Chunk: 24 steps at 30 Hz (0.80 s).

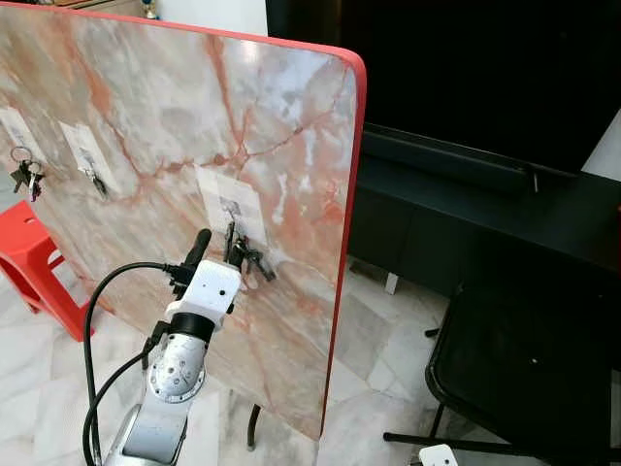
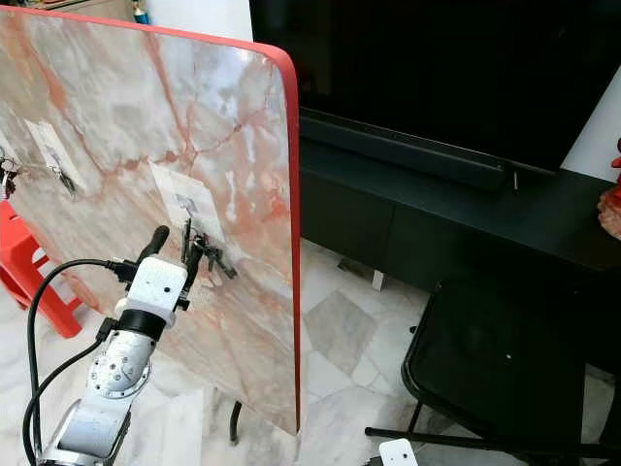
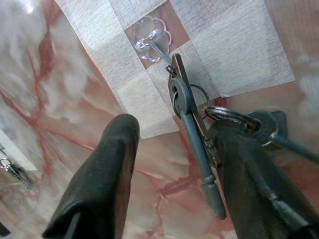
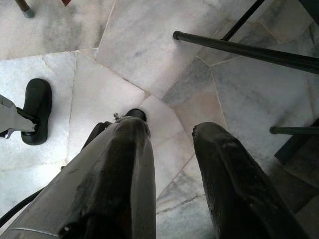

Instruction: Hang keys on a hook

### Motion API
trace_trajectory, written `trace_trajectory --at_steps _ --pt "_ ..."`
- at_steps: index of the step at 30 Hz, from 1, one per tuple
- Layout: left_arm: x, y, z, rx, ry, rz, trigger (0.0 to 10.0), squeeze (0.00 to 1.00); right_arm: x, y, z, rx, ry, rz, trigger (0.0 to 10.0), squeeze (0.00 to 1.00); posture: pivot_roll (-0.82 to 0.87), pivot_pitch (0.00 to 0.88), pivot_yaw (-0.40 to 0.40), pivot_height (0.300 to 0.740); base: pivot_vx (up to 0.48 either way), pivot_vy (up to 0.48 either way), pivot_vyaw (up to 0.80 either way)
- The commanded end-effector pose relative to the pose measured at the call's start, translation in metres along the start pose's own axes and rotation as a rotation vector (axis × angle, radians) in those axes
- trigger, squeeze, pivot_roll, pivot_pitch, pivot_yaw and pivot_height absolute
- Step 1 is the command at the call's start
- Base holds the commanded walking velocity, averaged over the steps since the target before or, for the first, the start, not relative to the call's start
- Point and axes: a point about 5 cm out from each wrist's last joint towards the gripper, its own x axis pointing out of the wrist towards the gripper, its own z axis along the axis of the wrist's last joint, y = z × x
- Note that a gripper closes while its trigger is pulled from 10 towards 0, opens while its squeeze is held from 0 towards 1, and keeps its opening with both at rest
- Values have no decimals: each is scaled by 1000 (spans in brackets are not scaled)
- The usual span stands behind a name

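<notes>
A bunch of dark keys hangs by its ring from a clear stick-on hook on a white patch of the upright marble board. My left gripper is raised to the board and is open. Its fingers stand either side of some of the hanging keys, with one finger right against the bunch. I cannot tell whether it presses on them. My right gripper hangs low over the marble floor, open and holding nothing.
Two more hooks on the board's left side carry key bunches. A red stool stands at the left. A black chair and a dark TV console are to the right. Black chair legs cross the floor.
</notes>
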Motion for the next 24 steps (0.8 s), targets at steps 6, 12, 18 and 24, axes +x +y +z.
trace_trajectory --at_steps 6,12,18,24 --pt "-10 -3 -5 -61 18 -40 10000 1000 0 -1 1 20 -6 -7 10000 0 73 0 -22 740 0 0 0" --pt "-28 4 -29 -87 106 -61 10000 0 0 -1 2 21 -7 -10 10000 0 76 0 -22 740 0 0 0" --pt "-38 8 -44 -129 170 -57 10000 0 0 -2 2 21 -7 -15 10000 0 79 0 -24 740 0 0 0" --pt "-56 13 -80 -232 344 -9 10000 0 0 -2 1 22 -5 -19 10000 0 74 0 -22 740 0 0 0"
